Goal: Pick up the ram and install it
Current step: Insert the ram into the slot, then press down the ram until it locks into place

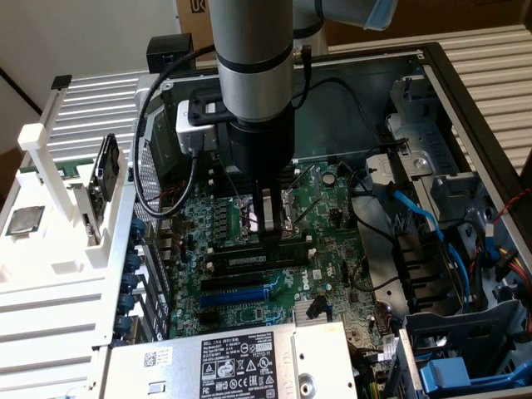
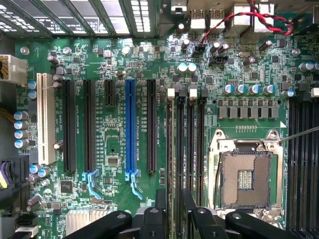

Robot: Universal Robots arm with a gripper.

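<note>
The gripper (image 1: 268,218) hung low over the green board (image 1: 332,249) in the computer case (image 1: 465,91), with its fingers apart. The ram (image 1: 253,260) sat in a black slot right under the fingers, near the board's middle.

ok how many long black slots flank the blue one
3. Two long black slots sit between the white slot and the blue slot, the third on the blue slot's other side. None looks hidden.
</note>
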